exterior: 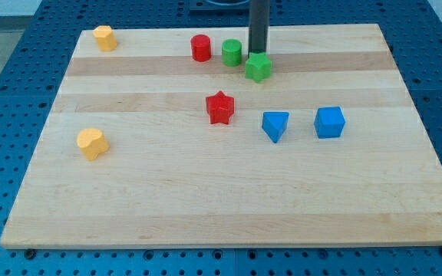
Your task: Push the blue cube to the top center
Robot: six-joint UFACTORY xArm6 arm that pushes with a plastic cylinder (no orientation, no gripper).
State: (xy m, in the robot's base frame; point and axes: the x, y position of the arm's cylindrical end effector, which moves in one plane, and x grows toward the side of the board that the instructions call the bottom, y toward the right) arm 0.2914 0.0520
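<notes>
The blue cube (330, 122) sits right of the board's middle. A blue triangular block (275, 126) lies just to its left. My tip (258, 52) is at the view's top center, right behind a green star block (258, 67) and touching or nearly touching it. The tip stands well above and to the left of the blue cube, apart from it.
A green cylinder (232, 53) and a red cylinder (200, 47) stand left of the tip. A red star (220, 107) lies mid-board. A yellow block (105, 37) is at top left, another yellow block (92, 143) at left. The wooden board (206, 207) has edges all round.
</notes>
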